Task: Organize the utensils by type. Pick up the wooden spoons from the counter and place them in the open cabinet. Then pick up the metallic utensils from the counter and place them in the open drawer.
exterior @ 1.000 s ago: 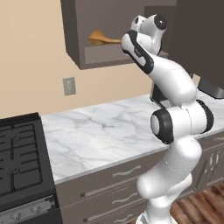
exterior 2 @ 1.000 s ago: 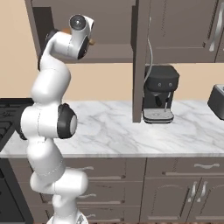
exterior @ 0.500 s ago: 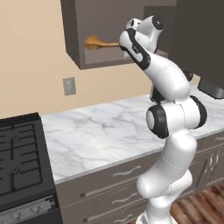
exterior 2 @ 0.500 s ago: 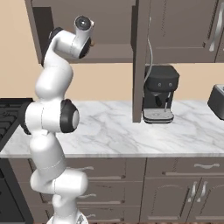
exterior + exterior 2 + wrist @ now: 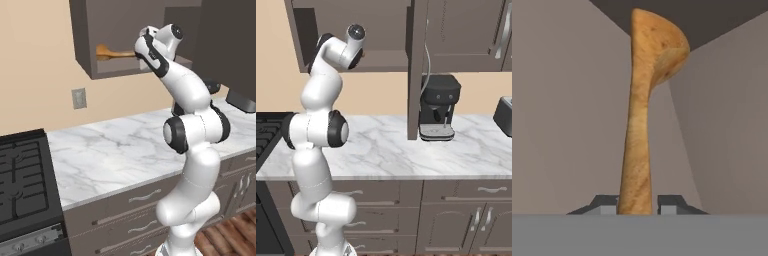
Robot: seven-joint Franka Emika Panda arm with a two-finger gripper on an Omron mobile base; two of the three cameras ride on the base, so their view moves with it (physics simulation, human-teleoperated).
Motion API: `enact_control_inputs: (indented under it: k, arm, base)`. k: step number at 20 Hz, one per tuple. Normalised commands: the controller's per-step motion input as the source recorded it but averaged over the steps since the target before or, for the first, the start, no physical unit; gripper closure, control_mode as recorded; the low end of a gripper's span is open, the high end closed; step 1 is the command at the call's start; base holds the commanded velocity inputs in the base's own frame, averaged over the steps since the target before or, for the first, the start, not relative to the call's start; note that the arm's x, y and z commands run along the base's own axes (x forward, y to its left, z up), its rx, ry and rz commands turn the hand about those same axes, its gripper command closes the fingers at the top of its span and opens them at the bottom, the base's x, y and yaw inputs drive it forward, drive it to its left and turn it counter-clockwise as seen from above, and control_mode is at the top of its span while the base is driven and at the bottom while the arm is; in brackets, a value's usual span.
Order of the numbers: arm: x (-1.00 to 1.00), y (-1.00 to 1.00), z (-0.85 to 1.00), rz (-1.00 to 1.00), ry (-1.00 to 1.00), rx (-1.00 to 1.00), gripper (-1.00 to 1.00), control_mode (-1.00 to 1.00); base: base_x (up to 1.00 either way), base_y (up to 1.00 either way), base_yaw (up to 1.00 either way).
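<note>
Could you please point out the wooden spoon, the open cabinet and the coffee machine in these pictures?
wooden spoon (image 5: pixel 637 150): hand view, middle of its handle.
open cabinet (image 5: pixel 82 45): left base view, its left side wall.
coffee machine (image 5: pixel 440 95): right base view, its black upper front.

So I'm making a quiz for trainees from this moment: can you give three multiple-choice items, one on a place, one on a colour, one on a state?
1. Where is the wooden spoon?
A. on the stove
B. inside the open cabinet
C. in a drawer

2. What colour is the coffee machine?
A. red
B. white
C. black

3. What is the claw doing?
A. gripping the spoon handle
B. hanging open over the counter
C. pulling a drawer

Key: B, cabinet walls surround the spoon; C, its body is dark; A, the handle sits between both fingertips.
</note>
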Motion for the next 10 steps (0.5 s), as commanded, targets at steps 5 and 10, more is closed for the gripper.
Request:
enact_control_inputs:
  k: [5,10]
  arm:
    - [0.38,0.06,0.00,0.00,0.00,-0.03,1.00,-1.00]
    - [0.37,0.02,0.00,0.00,0.00,-0.04,1.00,-1.00]
  base:
    - [0.00,0.00,0.00]
    - [0.00,0.00,0.00]
